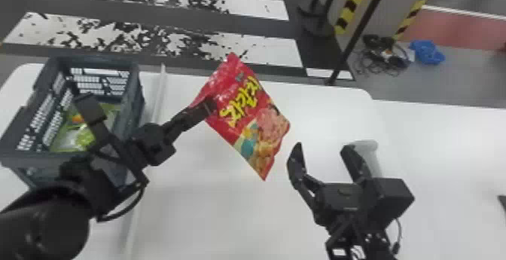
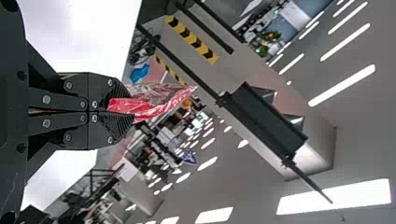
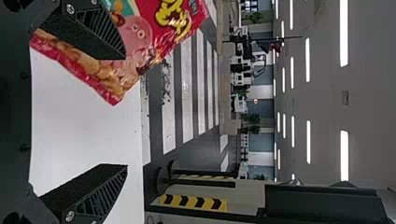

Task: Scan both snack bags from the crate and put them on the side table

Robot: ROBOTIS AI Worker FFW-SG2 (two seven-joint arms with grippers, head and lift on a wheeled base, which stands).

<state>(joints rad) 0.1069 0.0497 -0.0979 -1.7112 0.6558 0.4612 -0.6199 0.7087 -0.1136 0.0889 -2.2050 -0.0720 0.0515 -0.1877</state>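
Grey floor, broad white stripes (image 1: pixel 259 12), worn black in patches, across the upper left and top centre of the head view. Upper right: yellow-and-black striped edging (image 1: pixel 350 8), a tangle of dark cables (image 1: pixel 384 57) and a blue bundle (image 1: pixel 427 52), on the floor. Below these, white tabletop (image 1: pixel 211 217). One grey slatted crate (image 1: pixel 133 116), left side of the frame, on the tabletop; inside it, one green snack bag (image 1: pixel 75 138), partly behind the left arm. One red snack bag (image 1: pixel 259 127), centre of the frame, held up above the tabletop, tilted, one corner pointing down. Left gripper (image 1: pixel 211 106), fingers closed on that bag near one edge. Right gripper (image 1: pixel 322 148), lower right, fingers spread wide with nothing between them, near the red bag's lower end. One pale object (image 1: pixel 372 157), just behind a finger of the right gripper, partly hidden.
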